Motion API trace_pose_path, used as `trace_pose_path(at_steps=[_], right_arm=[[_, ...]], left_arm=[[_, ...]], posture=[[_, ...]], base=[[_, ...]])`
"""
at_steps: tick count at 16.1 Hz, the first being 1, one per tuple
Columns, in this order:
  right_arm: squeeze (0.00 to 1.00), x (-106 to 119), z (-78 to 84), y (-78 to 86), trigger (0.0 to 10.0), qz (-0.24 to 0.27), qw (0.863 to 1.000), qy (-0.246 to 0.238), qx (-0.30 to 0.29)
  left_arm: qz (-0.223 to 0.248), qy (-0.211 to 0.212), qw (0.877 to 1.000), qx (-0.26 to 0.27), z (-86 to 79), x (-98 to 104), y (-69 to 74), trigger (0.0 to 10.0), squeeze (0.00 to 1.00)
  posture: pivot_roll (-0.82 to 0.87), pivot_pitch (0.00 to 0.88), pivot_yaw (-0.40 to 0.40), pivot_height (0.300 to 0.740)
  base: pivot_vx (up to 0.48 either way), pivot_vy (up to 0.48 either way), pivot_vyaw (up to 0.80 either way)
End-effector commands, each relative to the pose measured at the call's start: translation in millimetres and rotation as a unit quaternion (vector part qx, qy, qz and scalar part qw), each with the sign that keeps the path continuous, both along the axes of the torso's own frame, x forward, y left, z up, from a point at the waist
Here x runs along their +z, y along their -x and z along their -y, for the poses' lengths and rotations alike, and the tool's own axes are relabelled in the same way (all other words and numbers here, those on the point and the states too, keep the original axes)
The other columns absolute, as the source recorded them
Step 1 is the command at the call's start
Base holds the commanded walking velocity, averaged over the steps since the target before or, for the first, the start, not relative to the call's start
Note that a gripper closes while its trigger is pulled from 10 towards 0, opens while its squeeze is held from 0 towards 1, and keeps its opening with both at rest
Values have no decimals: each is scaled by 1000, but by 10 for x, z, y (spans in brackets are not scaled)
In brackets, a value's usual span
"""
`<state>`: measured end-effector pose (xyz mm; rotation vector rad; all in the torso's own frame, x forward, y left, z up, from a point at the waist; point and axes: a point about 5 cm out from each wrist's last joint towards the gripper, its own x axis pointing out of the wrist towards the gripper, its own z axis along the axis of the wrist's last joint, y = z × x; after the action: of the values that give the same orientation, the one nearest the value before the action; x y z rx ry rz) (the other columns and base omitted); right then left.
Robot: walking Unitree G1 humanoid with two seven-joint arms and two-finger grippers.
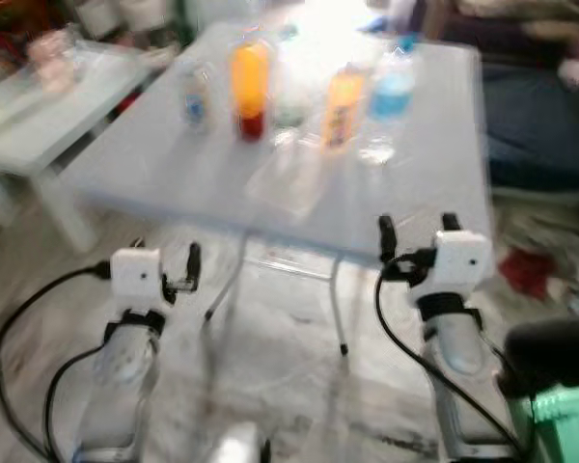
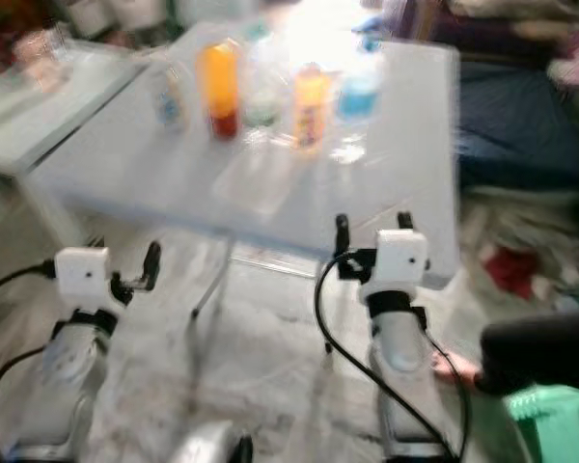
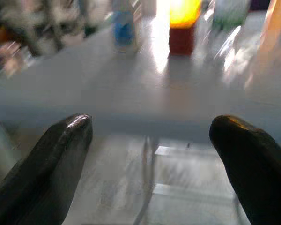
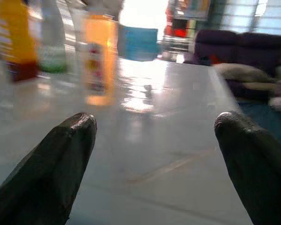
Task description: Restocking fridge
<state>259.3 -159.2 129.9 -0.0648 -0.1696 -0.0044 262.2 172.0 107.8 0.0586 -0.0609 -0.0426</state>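
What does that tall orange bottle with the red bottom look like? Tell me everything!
The tall orange bottle stands upright on the grey folding table, toward its far side. Its body looks bright orange, as if filled with juice, and its lowest part is dark red. The picture is blurred, so any label or cap cannot be made out. A small bottle with a blue label stands beside it on the robot's left. Neither end effector touches it.

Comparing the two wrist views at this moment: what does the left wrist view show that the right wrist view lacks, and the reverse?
Left wrist view: the small bottle with a blue label and, below the table's near edge, the floor and table legs.
Right wrist view: a dark sofa beyond the table, and the blue-labelled water bottle.
Both: the grey folding table, the orange bottle with a red base, and open black fingers with nothing between them.
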Motion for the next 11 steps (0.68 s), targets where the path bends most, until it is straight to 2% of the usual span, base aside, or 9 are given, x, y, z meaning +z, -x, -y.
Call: trace_pose_path(at_steps=[1, 7, 10, 11], right_arm=[[0, -35, 74, 13, 10000, -8, 1000, 7, -9], [0, -16, 48, -30, 10000, -5, 1000, 15, 2], [0, -50, 21, 6, 10000, -7, 1000, 18, 1], [0, -57, 18, 16, 10000, -8, 1000, 19, 1]], left_arm=[[-4, -1, 1000, 7, 3, -31, 17, 10000, 0], [-11, -7, 999, 35, -63, -95, 52, 10000, 0], [-12, -19, 999, 32, -52, -122, 65, 10000, 0], [-10, -25, 999, 30, -40, -121, 54, 10000, 0]], posture=[[131, 92, -10, 740], [119, 84, -14, 740], [108, 70, -10, 740], [105, 63, -8, 740]], base=[[0, 334, 0], [0, 0, 0], [0, 457, 0], [0, 476, 513]])
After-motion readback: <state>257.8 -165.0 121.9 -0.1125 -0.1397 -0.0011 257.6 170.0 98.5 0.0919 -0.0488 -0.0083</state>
